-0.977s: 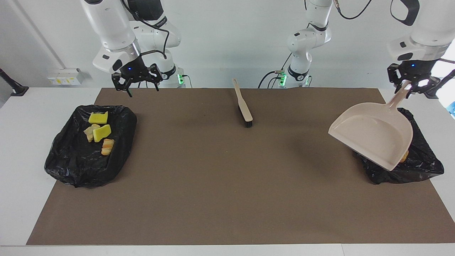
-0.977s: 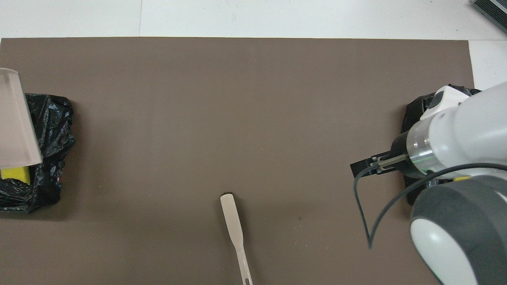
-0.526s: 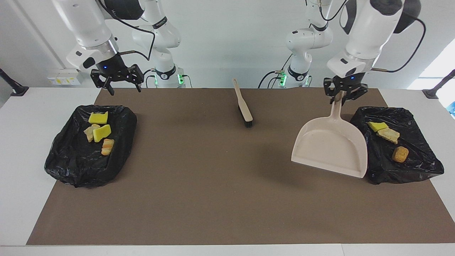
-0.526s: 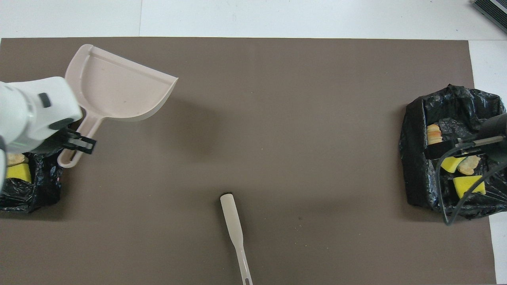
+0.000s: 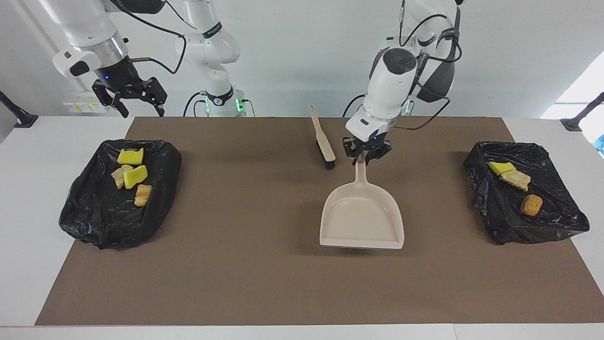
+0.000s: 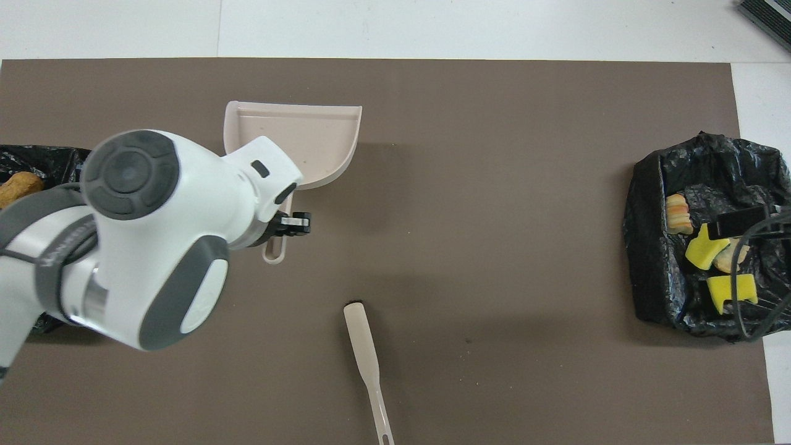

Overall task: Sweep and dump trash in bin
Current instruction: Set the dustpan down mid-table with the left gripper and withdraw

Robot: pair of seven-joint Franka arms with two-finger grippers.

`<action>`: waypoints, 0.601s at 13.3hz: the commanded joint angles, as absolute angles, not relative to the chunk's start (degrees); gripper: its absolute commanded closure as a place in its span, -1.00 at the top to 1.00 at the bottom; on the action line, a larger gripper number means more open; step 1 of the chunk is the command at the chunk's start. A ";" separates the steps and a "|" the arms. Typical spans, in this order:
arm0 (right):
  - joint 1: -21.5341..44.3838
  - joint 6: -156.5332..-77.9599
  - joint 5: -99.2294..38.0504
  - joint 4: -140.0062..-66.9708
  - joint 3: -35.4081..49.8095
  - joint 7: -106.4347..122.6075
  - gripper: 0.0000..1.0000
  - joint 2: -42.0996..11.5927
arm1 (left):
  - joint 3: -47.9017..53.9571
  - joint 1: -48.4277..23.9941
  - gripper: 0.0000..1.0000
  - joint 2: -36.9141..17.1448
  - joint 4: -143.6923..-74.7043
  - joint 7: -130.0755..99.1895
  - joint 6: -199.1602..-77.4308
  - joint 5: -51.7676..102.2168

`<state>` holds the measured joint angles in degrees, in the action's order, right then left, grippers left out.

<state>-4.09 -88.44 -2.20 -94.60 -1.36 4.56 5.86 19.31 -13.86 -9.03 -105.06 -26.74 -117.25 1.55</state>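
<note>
My left gripper [image 5: 361, 159] [image 6: 281, 226] is shut on the handle of the beige dustpan [image 5: 361, 222] [image 6: 309, 133]. The empty pan hangs low over the middle of the mat, beside the brush, with its mouth pointing away from the robots. The brush [image 5: 323, 141] [image 6: 364, 346] lies on the mat near the robots. Trash lies in both black bag-lined bins. Yellow sponge and tan lumps [image 5: 131, 175] [image 6: 710, 259] are in the bin [image 5: 89, 208] [image 6: 649, 247] at the right arm's end. Sponge and brown lumps [image 5: 515, 178] [image 6: 18, 185] are in the bin [image 5: 557, 222] [image 6: 43, 159] at the left arm's end. My right gripper [image 5: 137, 109] hangs open and empty above its bin.
The brown mat [image 5: 264, 264] [image 6: 494, 185] covers most of the white table [image 5: 28, 236]. The left arm's big white wrist [image 6: 154, 235] hides part of the mat and the nearby bin in the overhead view.
The left arm has swung the dustpan from over the bin at its end to the middle of the mat, lower and level. The right gripper has risen and drifted toward its table end.
</note>
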 commanded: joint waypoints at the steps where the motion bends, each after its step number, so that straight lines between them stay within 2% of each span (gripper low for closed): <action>1: -3.25 -87.28 -2.11 -93.34 -1.67 1.51 1.00 4.66 | 18.11 -18.27 -1.00 -13.44 -106.86 -33.99 -126.44 2.20; 7: -2.81 -87.45 -1.85 -93.69 -1.58 -1.23 1.00 4.83 | 18.11 -20.56 -1.00 -13.80 -111.18 -35.24 -130.25 2.29; 8: -2.73 -87.19 -0.98 -93.69 -1.23 -0.88 1.00 4.83 | 18.11 -20.57 -0.50 -13.80 -111.18 -37.59 -130.25 2.37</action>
<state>-3.11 -88.43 -2.20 -94.59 -1.34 0.05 5.23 19.25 -18.90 -15.67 -108.75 -34.77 -128.59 1.55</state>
